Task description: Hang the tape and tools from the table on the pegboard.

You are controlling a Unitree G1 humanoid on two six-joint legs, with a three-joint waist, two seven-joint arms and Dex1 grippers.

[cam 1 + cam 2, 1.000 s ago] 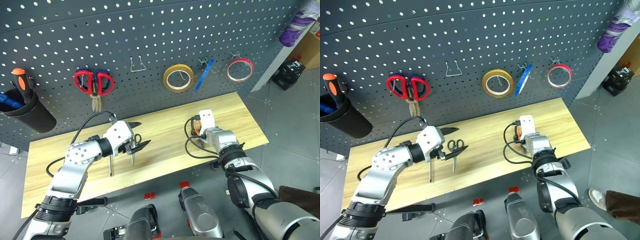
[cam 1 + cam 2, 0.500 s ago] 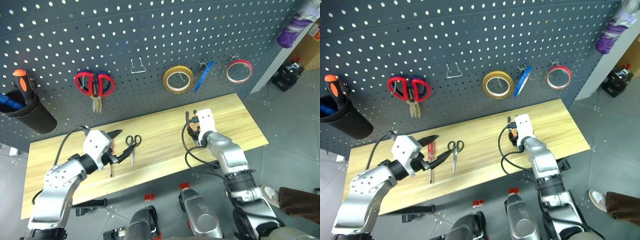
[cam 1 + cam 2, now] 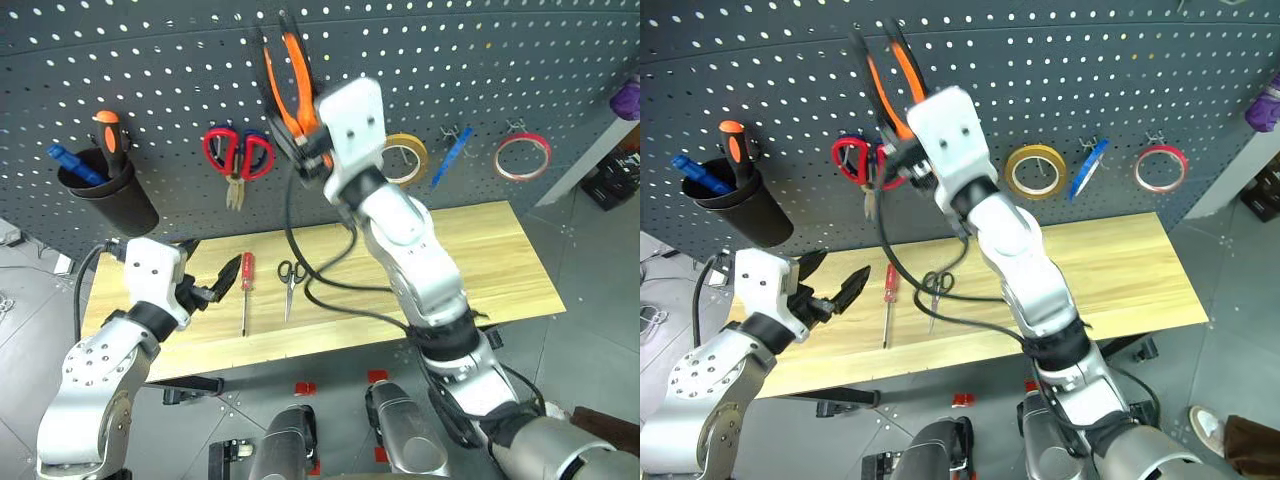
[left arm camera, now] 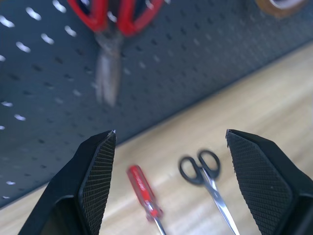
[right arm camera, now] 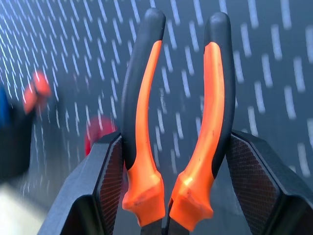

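Right gripper [image 3: 312,150] raised in front of the pegboard [image 3: 500,60], fingers pinching the pliers [image 3: 290,75], handles pointing up. Left gripper [image 3: 212,285] spread wide, holding nothing, over the table [image 3: 480,260] edge. Screwdriver [image 3: 246,280] and small scissors [image 3: 290,280] lie side by side on the table below the pegboard. Blue tape [image 3: 447,157] hangs on the pegboard.

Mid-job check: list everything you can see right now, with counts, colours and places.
pliers: 1, orange-and-black, held up against the pegboard
screwdriver: 1, red handle, on the table
small scissors: 1, black, on the table beside the screwdriver
large scissors: 1, red, hung
blue tape: 1, hung
yellow tape: 1, hung
red tape: 1, hung
cup: 1, black, on the pegboard, holds an orange-handled tool
left gripper: open, empty
right gripper: shut on the pliers
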